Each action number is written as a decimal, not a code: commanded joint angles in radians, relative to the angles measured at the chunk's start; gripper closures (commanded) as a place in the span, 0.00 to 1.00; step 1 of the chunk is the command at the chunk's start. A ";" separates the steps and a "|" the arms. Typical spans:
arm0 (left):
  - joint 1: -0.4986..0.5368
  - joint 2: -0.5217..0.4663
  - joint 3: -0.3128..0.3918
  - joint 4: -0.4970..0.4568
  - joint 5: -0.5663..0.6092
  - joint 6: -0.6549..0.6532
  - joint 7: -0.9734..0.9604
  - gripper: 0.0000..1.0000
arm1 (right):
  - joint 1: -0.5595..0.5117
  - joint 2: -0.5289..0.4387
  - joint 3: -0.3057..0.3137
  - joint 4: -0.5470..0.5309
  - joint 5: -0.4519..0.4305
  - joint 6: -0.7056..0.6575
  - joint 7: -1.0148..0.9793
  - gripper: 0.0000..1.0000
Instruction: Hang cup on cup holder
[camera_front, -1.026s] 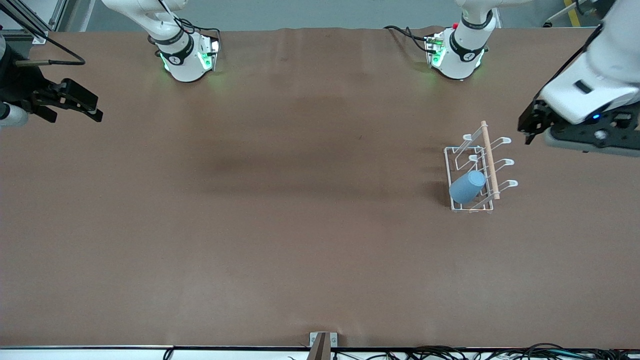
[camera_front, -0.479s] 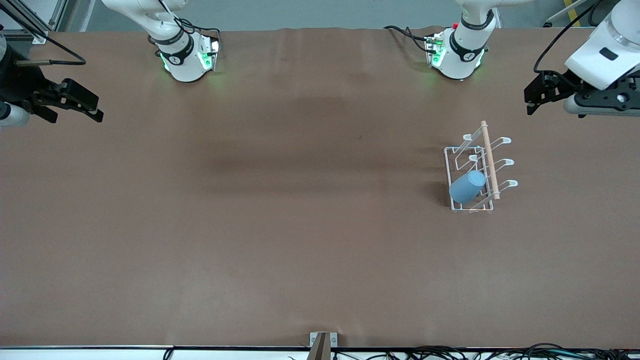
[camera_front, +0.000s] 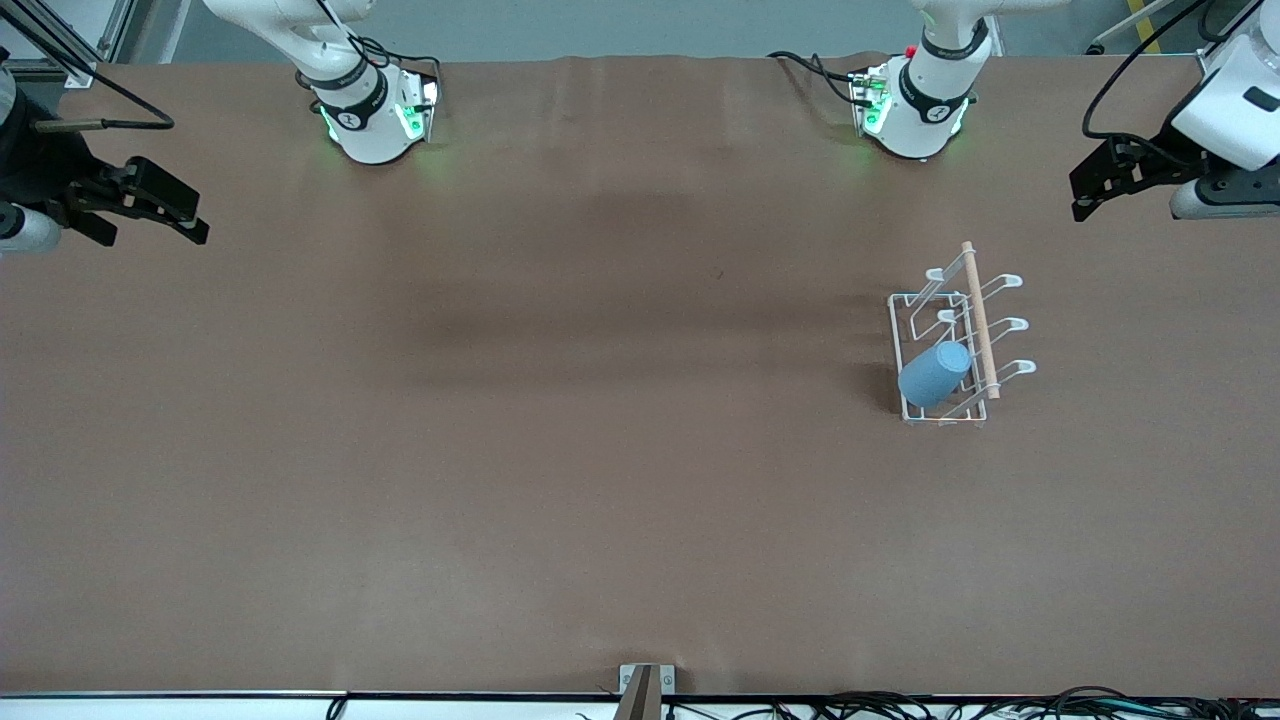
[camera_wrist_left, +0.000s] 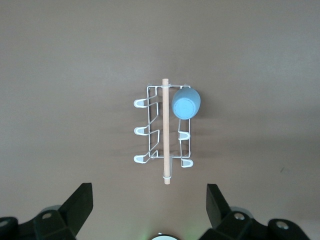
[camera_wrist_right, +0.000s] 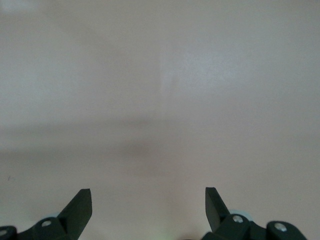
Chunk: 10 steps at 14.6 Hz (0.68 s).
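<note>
1. Front view shows the cup (camera_front: 935, 374) already hung, mouth down over a prong of the cup holder (camera_front: 948, 345), on the row of prongs facing the right arm's end of the table and at the holder's end nearest the front camera; nothing grips it
2. Left wrist view looks down on the same pairing: the cup (camera_wrist_left: 186, 103) sits tilted on its prong just beside the wooden dowel (camera_wrist_left: 165, 134), with the other five looped prongs bare
3. The holder stands on the brown table (camera_front: 600, 450) toward the left arm's end, its base flat and undisturbed
4. What has changed over the last second: the left gripper (camera_front: 1098, 185) has pulled away from the holder toward the table's edge farthest from the front camera, jaws spread wide and empty; the cup has not shifted at all as it left
5. My reading is that the hang itself is finished and this is the retreat; the cup staying put with no support suggests it is seated well enough
6. The right gripper (camera_front: 150, 205) waits over its end of the table, well apart from the holder, jaws likewise apart and holding nothing, with only bare table under it in its wrist view (camera_wrist_right: 148, 220)
</note>
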 joint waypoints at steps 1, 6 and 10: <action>-0.010 -0.020 0.009 -0.019 -0.062 0.015 -0.015 0.00 | -0.006 0.005 0.002 0.016 -0.010 -0.010 -0.005 0.00; -0.008 -0.009 0.012 -0.021 -0.079 0.018 -0.006 0.00 | -0.009 0.005 0.001 0.016 -0.009 -0.006 -0.009 0.00; -0.010 -0.009 0.012 -0.015 -0.070 0.018 -0.009 0.00 | -0.009 0.007 0.001 0.016 -0.007 0.011 -0.009 0.00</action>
